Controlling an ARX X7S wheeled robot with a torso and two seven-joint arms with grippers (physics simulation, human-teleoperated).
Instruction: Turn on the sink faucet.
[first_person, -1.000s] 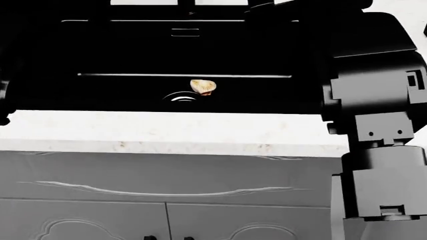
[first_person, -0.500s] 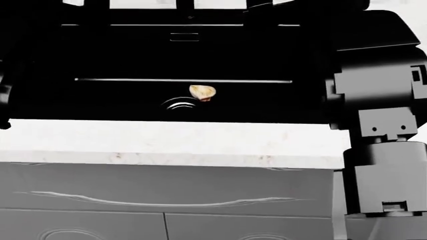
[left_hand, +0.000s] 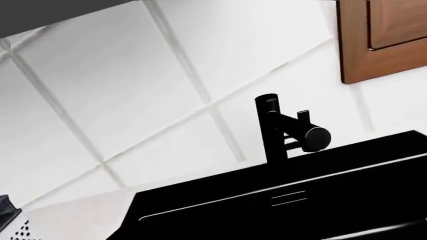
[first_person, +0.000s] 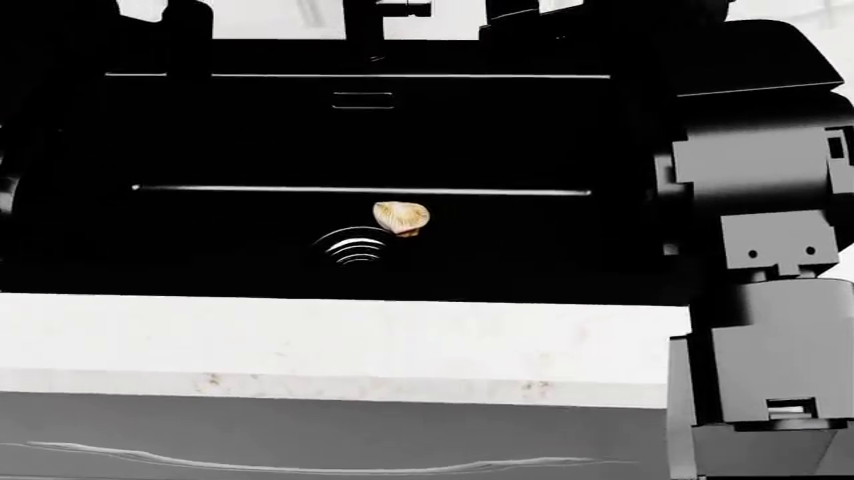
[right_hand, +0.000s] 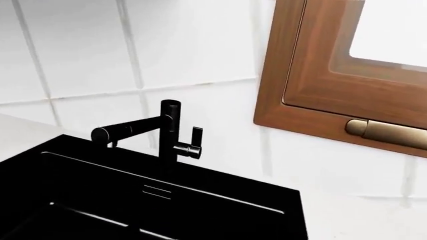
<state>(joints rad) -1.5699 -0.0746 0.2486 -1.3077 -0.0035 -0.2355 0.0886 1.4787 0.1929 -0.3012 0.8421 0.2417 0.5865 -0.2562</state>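
The sink faucet (right_hand: 170, 131) is a matte black post behind the sink. In the right wrist view its spout (right_hand: 127, 131) angles to one side and a short lever (right_hand: 194, 144) sticks out on the other. It also shows in the left wrist view (left_hand: 270, 131), spout end (left_hand: 314, 139) toward the camera. In the head view only its base (first_person: 387, 10) shows at the top edge. The glossy black sink (first_person: 200, 130) has a ringed drain (first_person: 350, 246) and a slot overflow (first_person: 363, 99). Neither gripper's jaws show in any view. Both wrist cameras are some way from the faucet.
A small tan object (first_person: 400, 217) lies by the drain. My right arm (first_person: 761, 200) fills the head view's right side. A white counter (first_person: 334, 345) fronts the sink. A brown window frame (right_hand: 320, 100) with a brass handle (right_hand: 387, 134) is on the tiled wall beside the faucet.
The head view has shifted: the sink, drain and counter edge sit lower in the picture, and more of the faucet base has come into view at the top.
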